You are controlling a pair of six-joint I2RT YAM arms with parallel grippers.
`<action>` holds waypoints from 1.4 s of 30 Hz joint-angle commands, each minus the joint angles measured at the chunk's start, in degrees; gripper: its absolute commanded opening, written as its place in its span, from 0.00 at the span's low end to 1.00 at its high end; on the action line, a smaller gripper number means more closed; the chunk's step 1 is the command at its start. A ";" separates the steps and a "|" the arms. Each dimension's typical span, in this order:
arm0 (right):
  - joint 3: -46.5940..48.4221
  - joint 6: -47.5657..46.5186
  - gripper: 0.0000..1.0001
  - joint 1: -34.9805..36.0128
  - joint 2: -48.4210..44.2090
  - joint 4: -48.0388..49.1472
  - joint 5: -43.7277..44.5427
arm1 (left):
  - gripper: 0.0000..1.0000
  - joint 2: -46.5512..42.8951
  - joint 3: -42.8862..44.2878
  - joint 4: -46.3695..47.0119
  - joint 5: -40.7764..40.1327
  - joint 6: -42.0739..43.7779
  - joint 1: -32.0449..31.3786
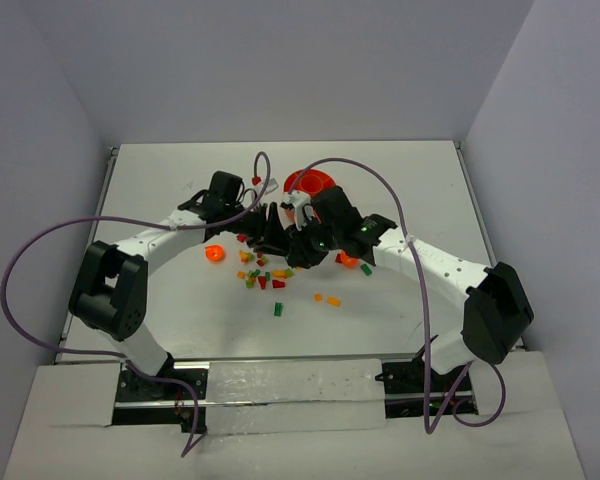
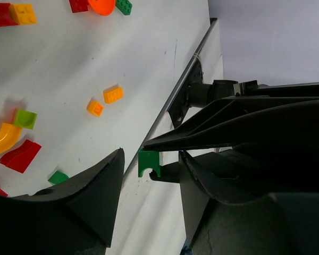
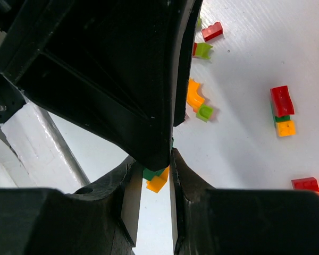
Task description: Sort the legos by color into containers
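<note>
Legos (image 1: 263,272) scattered; right end effector (image 3: 155,171) apparently pinches green lego (image 2: 149,163).

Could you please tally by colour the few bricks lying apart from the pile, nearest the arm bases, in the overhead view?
Green bricks: 1
Orange bricks: 2
Total: 3
</note>
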 commanded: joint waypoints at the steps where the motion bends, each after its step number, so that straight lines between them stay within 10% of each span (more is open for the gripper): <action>1: 2.50 -0.62 0.00 0.37 -1.17 1.41 2.39 | 0.51 -0.28 -1.34 2.83 3.45 -0.85 -0.78; 11: 3.36 -0.62 0.00 0.45 -1.37 1.85 4.40 | 0.34 1.84 -2.80 6.13 7.32 -3.74 -1.23; 17: 3.53 -0.62 0.03 0.52 -1.37 2.05 5.19 | 0.06 1.86 -3.66 7.95 9.59 -5.19 -1.32; 30: 1.99 -0.30 1.00 -3.30 -2.72 -1.35 -7.61 | 0.00 -2.18 -1.68 3.44 11.13 4.76 7.35; 35: 0.55 1.24 0.99 -10.89 -1.95 -1.68 -25.02 | 0.00 -7.27 -2.85 0.97 12.37 11.37 8.44; 42: -0.26 5.40 0.78 -11.70 -1.00 2.36 -27.42 | 0.00 -9.20 -5.53 7.45 11.77 3.33 8.44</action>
